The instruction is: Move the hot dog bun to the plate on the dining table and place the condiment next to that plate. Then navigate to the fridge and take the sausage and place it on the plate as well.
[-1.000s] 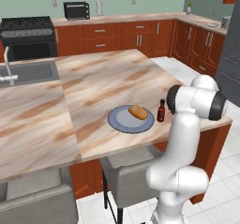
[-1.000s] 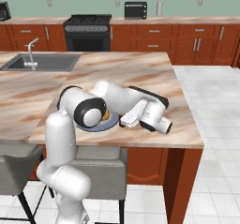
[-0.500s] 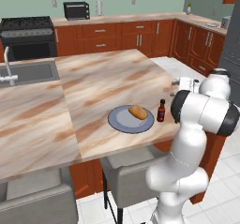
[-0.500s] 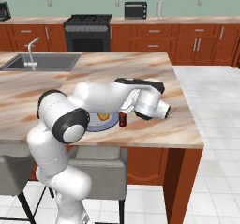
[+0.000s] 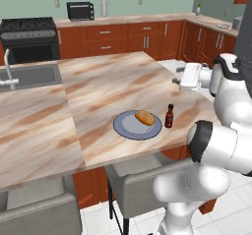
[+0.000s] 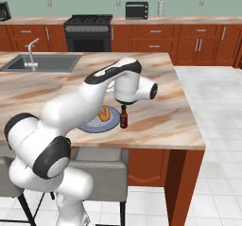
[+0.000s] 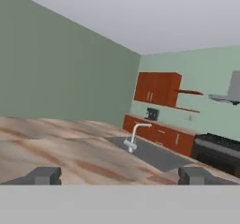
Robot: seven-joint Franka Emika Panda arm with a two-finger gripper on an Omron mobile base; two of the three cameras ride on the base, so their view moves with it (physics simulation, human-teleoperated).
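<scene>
Writing: none readable; the condiment's [image 5: 169, 116] reddish label is too small to make out.
Hot dog bun [image 5: 145, 117]: lies on the plate [image 5: 126, 127], lower centre of the left base view, long axis from upper left to lower right.
Condiment: upright on the desk [image 5: 108, 86], cap up, just beside the plate's right rim.
Claw [image 7: 120, 175]: empty, fingertips [image 7: 44, 175] spread wide apart at the bottom of the hand view, aimed level over the desk toward the sink [image 7: 152, 152] and faucet [image 7: 133, 137].
</scene>
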